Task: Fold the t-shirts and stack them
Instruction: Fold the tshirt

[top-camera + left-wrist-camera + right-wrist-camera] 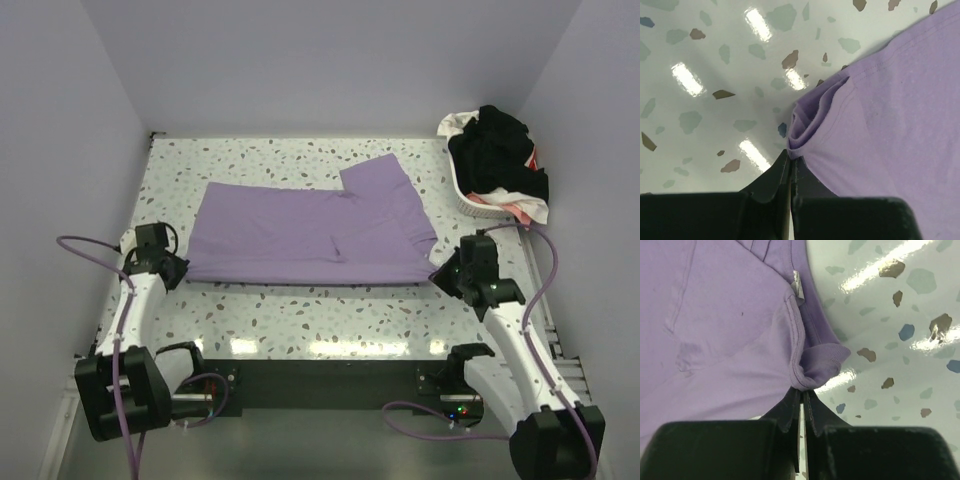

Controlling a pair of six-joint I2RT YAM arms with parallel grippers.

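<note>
A lilac-purple t-shirt (300,235) lies folded lengthwise across the middle of the speckled table, one sleeve pointing to the far right. My left gripper (180,270) is shut on its near left corner, and the cloth (805,125) bunches at the fingertips (782,162). At the near right corner my right gripper (440,272) is shut on a pinched fold of fabric (815,370) at the tips (812,402). More t-shirts, black (500,150), white and pink-red, are heaped in the white basket (470,200) at the far right.
The white plastic basket stands against the right wall at the table's far corner. Grey walls close in the table on the left, back and right. Purple cables (85,250) loop beside both arms.
</note>
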